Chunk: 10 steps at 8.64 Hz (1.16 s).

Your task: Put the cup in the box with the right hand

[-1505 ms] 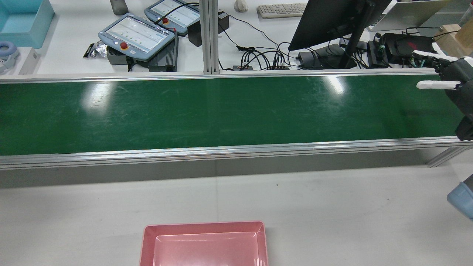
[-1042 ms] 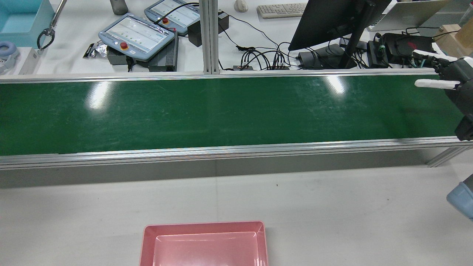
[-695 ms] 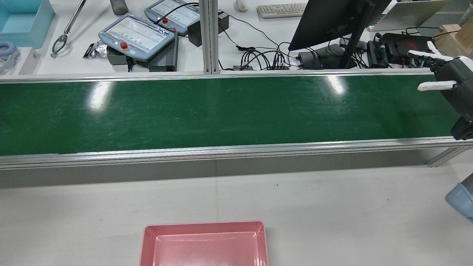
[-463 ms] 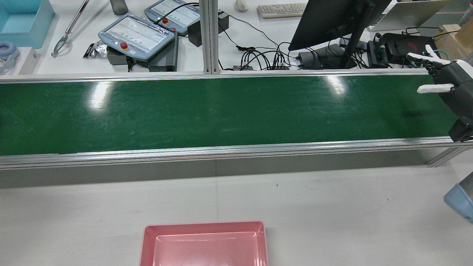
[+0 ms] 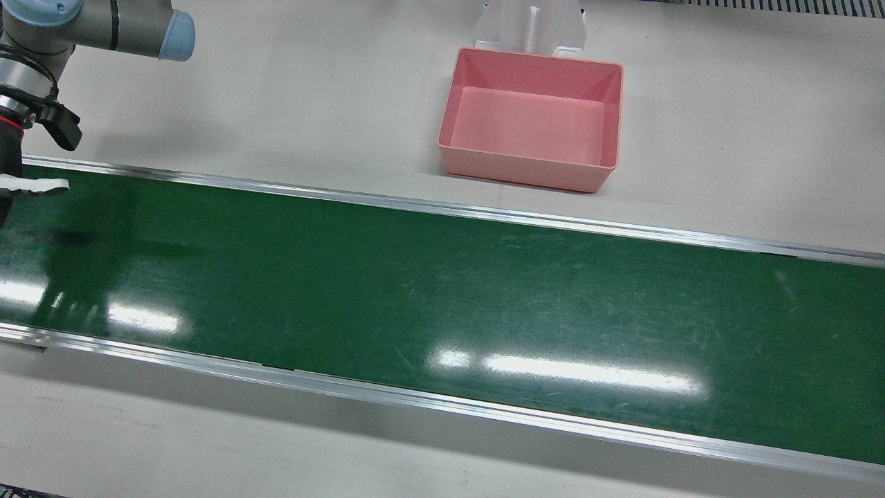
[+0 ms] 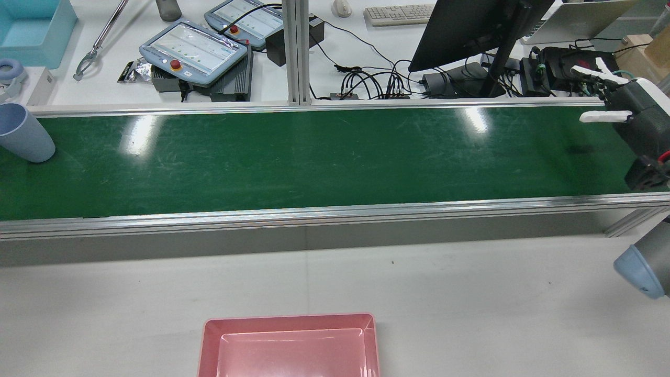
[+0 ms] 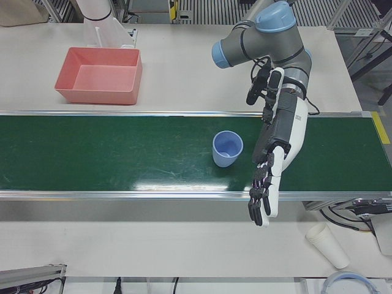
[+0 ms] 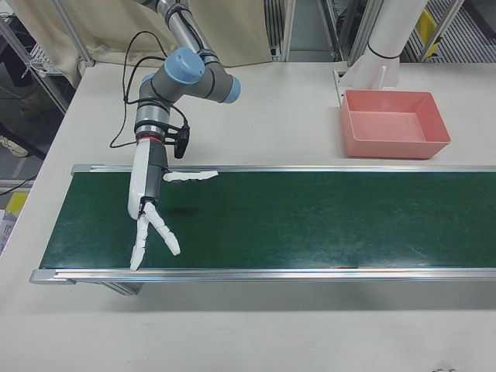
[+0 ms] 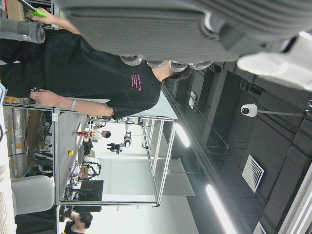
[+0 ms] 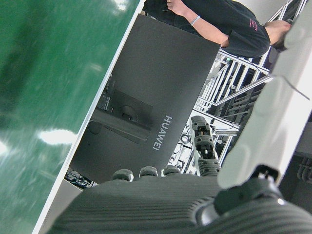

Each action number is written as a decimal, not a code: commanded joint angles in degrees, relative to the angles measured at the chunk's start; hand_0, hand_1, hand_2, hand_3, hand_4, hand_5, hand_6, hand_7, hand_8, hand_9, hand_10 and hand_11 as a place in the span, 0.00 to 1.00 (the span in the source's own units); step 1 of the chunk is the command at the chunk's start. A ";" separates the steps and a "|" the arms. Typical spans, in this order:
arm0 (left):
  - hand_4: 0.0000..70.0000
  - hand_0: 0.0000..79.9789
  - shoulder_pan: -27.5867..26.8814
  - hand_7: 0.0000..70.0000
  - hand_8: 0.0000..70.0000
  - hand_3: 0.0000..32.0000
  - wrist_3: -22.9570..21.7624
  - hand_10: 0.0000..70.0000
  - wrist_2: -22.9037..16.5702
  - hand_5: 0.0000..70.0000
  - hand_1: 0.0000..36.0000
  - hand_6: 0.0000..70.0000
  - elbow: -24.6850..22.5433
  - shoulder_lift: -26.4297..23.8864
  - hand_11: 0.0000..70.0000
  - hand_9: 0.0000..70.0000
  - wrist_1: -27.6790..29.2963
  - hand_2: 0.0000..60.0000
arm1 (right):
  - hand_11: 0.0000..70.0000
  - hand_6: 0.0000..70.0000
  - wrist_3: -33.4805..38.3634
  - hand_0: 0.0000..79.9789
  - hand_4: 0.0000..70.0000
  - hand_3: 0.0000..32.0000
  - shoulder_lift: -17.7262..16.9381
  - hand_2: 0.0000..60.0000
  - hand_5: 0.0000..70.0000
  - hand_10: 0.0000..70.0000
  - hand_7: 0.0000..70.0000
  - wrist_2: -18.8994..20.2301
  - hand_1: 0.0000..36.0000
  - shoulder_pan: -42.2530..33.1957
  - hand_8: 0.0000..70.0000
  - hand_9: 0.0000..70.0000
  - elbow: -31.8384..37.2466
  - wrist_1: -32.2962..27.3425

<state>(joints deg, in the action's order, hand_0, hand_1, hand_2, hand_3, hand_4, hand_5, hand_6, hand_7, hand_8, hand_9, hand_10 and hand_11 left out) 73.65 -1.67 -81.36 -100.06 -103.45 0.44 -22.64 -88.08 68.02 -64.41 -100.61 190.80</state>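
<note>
A light blue cup stands upright at the left end of the green belt; it also shows in the left-front view. The empty pink box sits on the white table beside the belt, also in the rear view. My right hand is open and empty above the belt's right end, far from the cup; it also shows in the right-front view. My left hand is open, hanging over the belt close beside the cup without touching it.
Aluminium rails edge the belt. Behind the belt are a monitor, cables and teach pendants. A stack of white paper cups lies on the table near the left arm.
The blue cup has come into the rear view at the belt's left end. My right hand has shifted a little left and farther over the belt, still open.
</note>
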 commanded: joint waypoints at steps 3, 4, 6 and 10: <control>0.00 0.00 0.00 0.00 0.00 0.00 0.00 0.00 -0.03 0.00 0.00 0.00 -0.05 0.00 0.00 0.00 -0.01 0.00 | 0.00 0.00 0.40 0.61 0.06 0.19 3.01 0.03 0.05 0.00 0.00 0.63 0.24 -2.38 0.00 0.00 1.57 -0.07; 0.00 0.00 0.00 0.00 0.00 0.00 0.00 0.00 0.06 0.00 0.00 0.00 -0.05 0.00 0.00 0.00 -0.01 0.00 | 0.00 0.00 0.58 0.60 0.03 0.25 2.13 0.13 0.05 0.00 0.00 1.06 0.32 -2.47 0.00 0.00 1.64 -0.07; 0.00 0.00 0.00 0.00 0.00 0.00 0.00 0.00 -0.03 0.00 0.00 0.00 -0.05 0.00 0.00 0.00 -0.01 0.00 | 0.00 0.00 0.49 0.62 0.06 0.12 1.59 0.03 0.05 0.00 0.00 1.59 0.27 -3.36 0.00 0.00 1.73 -0.07; 0.00 0.00 0.00 0.00 0.00 0.00 0.00 0.00 -0.03 0.00 0.00 0.00 -0.05 0.00 0.00 0.00 -0.01 0.00 | 0.00 0.01 0.49 0.62 0.13 0.00 1.77 0.04 0.05 0.00 0.00 1.68 0.29 -2.74 0.00 0.00 1.82 -0.07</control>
<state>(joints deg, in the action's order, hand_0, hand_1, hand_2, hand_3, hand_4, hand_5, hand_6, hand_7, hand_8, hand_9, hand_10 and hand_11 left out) 73.65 -1.67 -81.33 -100.11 -103.45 0.44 -22.14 -86.33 69.67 -67.31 -98.83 190.72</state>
